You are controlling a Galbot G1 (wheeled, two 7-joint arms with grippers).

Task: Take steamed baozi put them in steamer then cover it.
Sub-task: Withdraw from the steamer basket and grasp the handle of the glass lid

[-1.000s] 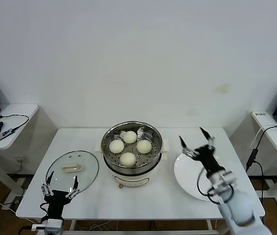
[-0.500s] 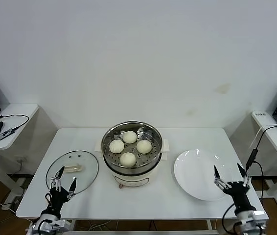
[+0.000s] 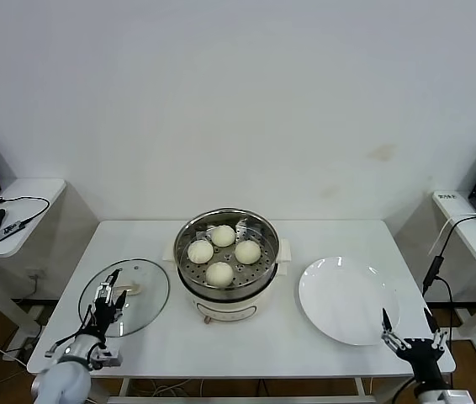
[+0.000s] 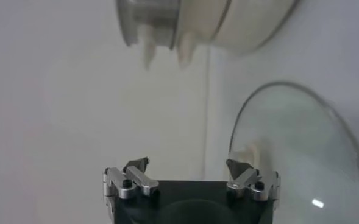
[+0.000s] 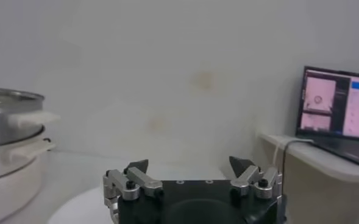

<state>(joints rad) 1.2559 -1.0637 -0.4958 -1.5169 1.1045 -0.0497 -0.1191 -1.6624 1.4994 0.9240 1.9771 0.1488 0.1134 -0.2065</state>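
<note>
1. Currently, the steamer [image 3: 227, 263] sits at mid-bench: a round, shiny steel pot with a perforated steel tray inside, on a cream-white base with small side handles. It is uncovered.
2. Count of steamed baozi [image 3: 221, 251]: 4, all on the perforated tray. Smooth, round, pale cream-white, set in a loose diamond, close together.
3. Glass lid [image 3: 125, 293]: 1, flat, round, transparent with a thin metal rim and a pale knob near its centre. It lies on the bench [image 3: 263, 341] on the robot's left of the steamer, apart from it.
4. White plate [image 3: 346, 299]: 1, large, round, glossy, on the robot's right of the steamer, with nothing on it.
5. Left pincer [image 3: 106, 296]: over the near part of the glass lid, fingers spread open, holding nothing. The left wrist view shows the lid's rim and knob just beyond the fingertips, the steamer base farther off.
6. Right pincer [image 3: 411, 331]: low at the bench's near right corner, just beside the plate's near edge, fingers spread wide, holding nothing.
7. Surroundings: 2 white side tables flank the bench. The robot's-left one carries a laptop, a mouse and a cable; the robot's-right one carries an open laptop [image 5: 339, 108] with a lit screen and a hanging cable. A plain white wall stands behind.
8. Nothing stands between lid and steamer.
</note>
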